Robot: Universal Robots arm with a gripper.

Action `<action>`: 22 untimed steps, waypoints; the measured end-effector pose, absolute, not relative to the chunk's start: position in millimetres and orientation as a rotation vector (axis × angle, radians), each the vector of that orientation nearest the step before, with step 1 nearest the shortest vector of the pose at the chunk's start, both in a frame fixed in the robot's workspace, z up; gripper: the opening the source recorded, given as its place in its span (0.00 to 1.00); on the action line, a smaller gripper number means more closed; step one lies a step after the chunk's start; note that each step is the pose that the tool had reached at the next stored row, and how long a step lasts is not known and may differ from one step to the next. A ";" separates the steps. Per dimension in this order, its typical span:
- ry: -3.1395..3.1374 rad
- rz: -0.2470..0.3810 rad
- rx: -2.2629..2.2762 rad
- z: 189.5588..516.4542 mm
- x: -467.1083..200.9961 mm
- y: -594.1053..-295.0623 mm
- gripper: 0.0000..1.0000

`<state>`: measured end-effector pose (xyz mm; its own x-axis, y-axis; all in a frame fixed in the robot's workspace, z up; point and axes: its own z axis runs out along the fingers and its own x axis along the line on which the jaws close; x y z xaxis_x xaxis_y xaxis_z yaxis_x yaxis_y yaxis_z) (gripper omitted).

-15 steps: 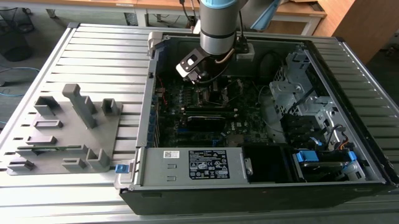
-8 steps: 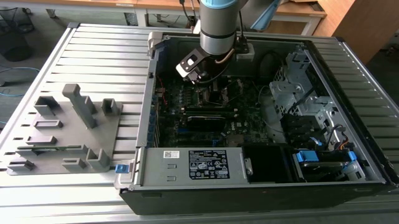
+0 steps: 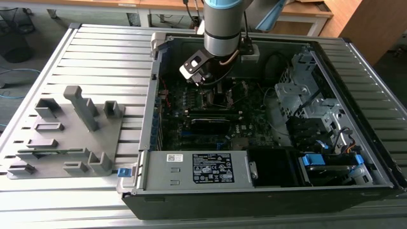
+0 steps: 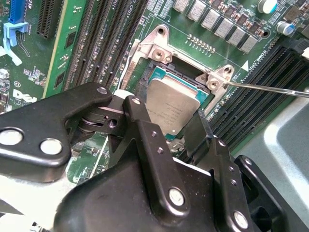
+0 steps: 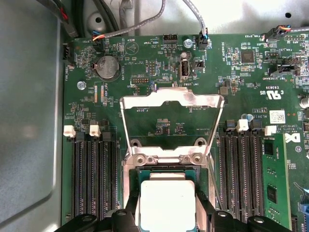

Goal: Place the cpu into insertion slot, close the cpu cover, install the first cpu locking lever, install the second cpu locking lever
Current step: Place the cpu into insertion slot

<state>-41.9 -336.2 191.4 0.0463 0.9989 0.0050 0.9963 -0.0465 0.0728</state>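
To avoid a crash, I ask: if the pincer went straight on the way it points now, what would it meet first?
Probably the cpu, lying directly beneath the pincer in the insertion slot; whether they touch now is unclear.

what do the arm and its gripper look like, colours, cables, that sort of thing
The arm is a smooth grey tube with a light blue joint cap above it. At its wrist sit a white and black box and a pale looped cable. The gripper is black, built of jointed bars with round silver pins.
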 end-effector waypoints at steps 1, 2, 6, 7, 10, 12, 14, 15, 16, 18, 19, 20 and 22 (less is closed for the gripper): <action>2.134 0.083 2.236 191.3 -41.9 -336.2 0.54; 2.134 0.083 2.236 191.3 -41.9 -336.2 0.54; 2.134 0.084 2.236 191.1 -41.9 -336.1 0.54; 2.134 0.084 2.236 191.1 -41.9 -336.1 0.54; 2.134 0.084 2.236 191.1 -41.9 -336.1 0.54; 2.134 0.084 2.236 191.0 -41.9 -336.1 0.54; 2.134 0.084 2.236 191.0 -41.9 -336.1 0.54; 2.134 0.084 2.236 191.0 -41.9 -336.1 0.54; 2.134 0.084 2.236 191.0 -41.9 -336.1 0.54; 2.134 0.084 2.236 190.9 -41.9 -336.1 0.54; 2.134 0.084 2.236 190.9 -41.9 -336.1 0.54; 2.134 0.084 2.236 190.9 -41.9 -336.1 0.54; 2.134 0.084 2.236 190.8 -41.8 -336.1 0.54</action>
<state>-41.8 -336.1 190.8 0.0463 0.9989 0.0054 0.9962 -0.0465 0.0733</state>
